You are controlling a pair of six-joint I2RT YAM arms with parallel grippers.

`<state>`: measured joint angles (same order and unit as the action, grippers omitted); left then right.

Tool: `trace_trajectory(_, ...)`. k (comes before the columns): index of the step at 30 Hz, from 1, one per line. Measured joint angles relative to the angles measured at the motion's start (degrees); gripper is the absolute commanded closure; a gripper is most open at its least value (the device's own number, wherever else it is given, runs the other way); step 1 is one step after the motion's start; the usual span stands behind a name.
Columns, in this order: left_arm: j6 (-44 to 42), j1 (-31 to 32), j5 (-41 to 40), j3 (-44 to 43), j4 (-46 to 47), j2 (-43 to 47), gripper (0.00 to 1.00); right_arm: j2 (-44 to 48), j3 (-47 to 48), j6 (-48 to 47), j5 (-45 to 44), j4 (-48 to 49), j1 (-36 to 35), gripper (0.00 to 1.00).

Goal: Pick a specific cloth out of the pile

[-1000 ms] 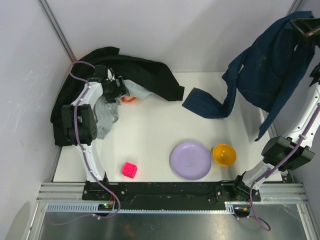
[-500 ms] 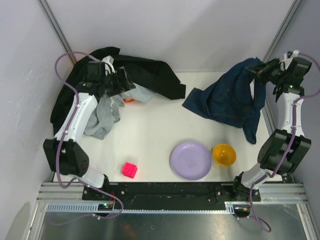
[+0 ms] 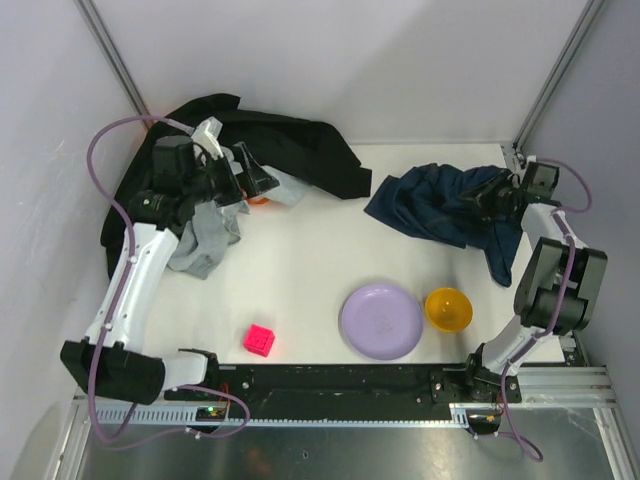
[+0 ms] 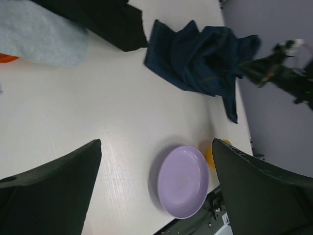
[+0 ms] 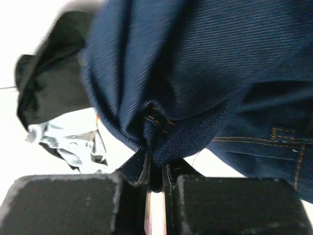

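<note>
While the cloth is pinched by the right gripper, setting it down and letting go is judged to be the step in hand. The cloth is heaped near the far right corner of the desk, well apart from the pile at the far left corner, so the separation itself is judged done.

For a clean release:
- The jaws are best parted only once the fabric is fully borne by the desk.
- The gripper is best drawn straight up, so that the stitched fold is not dragged along.
- The narrow tail of the cloth, which points toward the near edge, is best kept off the orange bowl.

Views compared:
- Right wrist: a seamed fold is seen clamped between nearly closed jaws. This grip cannot be made out from above.
- Top: the whole gap between cloth and pile is shown, which neither wrist view gives.
- Left wrist: the left gripper is shown with its jaws wide and nothing held between them.
</note>
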<state>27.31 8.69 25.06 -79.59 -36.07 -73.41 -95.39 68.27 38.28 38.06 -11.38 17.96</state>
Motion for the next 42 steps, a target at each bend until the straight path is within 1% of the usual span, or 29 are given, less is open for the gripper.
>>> trace_trajectory(5, 1.8, 0.1, 4.4, -1.0, 0.0, 3.8, 0.0, -6.5, -4.4, -1.9, -3.4, 0.1, -0.9, 0.99)
trace_trajectory(10, 4.0, 0.1, 7.4, -3.4, 0.3, 5.0, 0.0, -12.8, -6.2, -3.3, -5.6, -0.5, -0.9, 0.93)
trace_trajectory(15, 6.6, 0.1, 7.7, -4.4, 1.1, 7.4, 0.0, -13.2, -6.3, -4.7, -5.5, -0.1, -1.0, 0.53)
trace_trajectory(18, 7.3, 0.1, 7.7, -4.5, 1.2, 8.9, 0.0, -11.6, -7.1, -5.6, -5.6, -0.4, -1.3, 0.33)
trace_trajectory(19, 7.4, 0.1, 7.7, -4.5, 1.2, 9.3, 0.0, -10.6, -7.4, -6.0, -5.9, -0.7, -1.5, 0.28)
trace_trajectory(22, 7.7, 0.1, 7.6, -4.5, 1.2, 10.2, 0.0, -6.8, -8.5, -7.0, -7.6, -2.4, -1.8, 0.07)
trace_trajectory(23, 7.7, 0.1, 7.6, -4.4, 1.3, 10.5, 0.0, -5.3, -8.9, -7.5, -8.3, -3.3, -1.8, 0.04)
trace_trajectory(26, 7.8, 0.1, 7.7, -3.6, 1.6, 11.3, 0.0, 0.1, -10.1, -8.5, -10.1, -6.1, -1.8, 0.01)
trace_trajectory(33, 7.7, 0.1, 9.7, 1.5, 1.7, 12.7, 0.0, 15.0, -13.7, -9.6, -12.8, -11.5, -2.9, 0.01)
trace_trajectory(38, 7.0, 0.2, 11.2, 7.0, 1.7, 14.6, 0.0, 24.2, -16.5, -9.9, -14.8, -15.3, -6.0, 0.01)
trace_trajectory(42, 5.4, 0.2, 10.5, 11.5, 0.8, 17.0, 0.0, 31.8, -18.5, -9.9, -17.2, -19.1, -10.0, 0.01)
